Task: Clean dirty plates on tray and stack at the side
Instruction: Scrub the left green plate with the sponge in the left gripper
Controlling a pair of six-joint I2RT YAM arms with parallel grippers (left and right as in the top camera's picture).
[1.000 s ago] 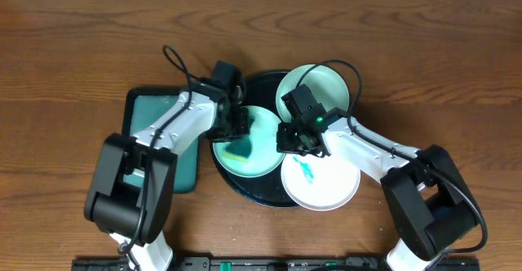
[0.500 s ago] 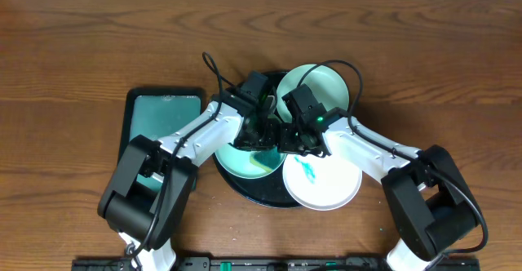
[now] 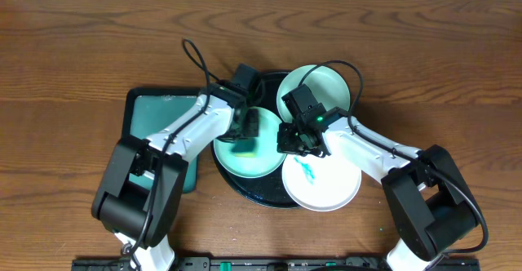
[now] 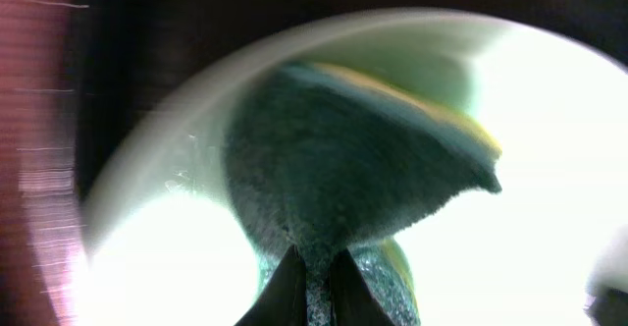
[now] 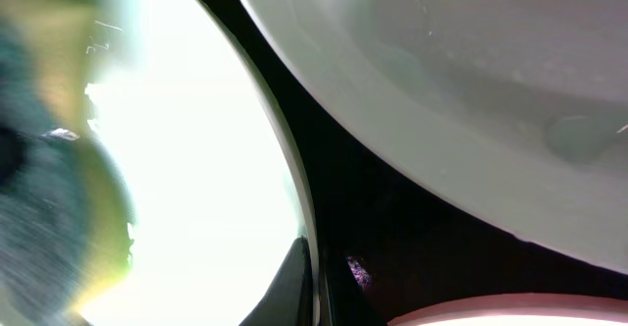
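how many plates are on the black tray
3. The left mint plate lies under the sponge, the back mint plate is at the tray's far right, and the white plate, teal-smeared, is at its near right. None looks hidden.

A brown wooden table [image 3: 81, 42] with visible grain fills the view. A large round black tray [image 3: 257, 193] with a raised rim sits on it near the middle. A dark green rectangular tray [image 3: 151, 116] lies just left of it, also on the wood. A white round plate [image 3: 326, 185] juts past the black tray's near right rim; whether it touches the table cannot be told.
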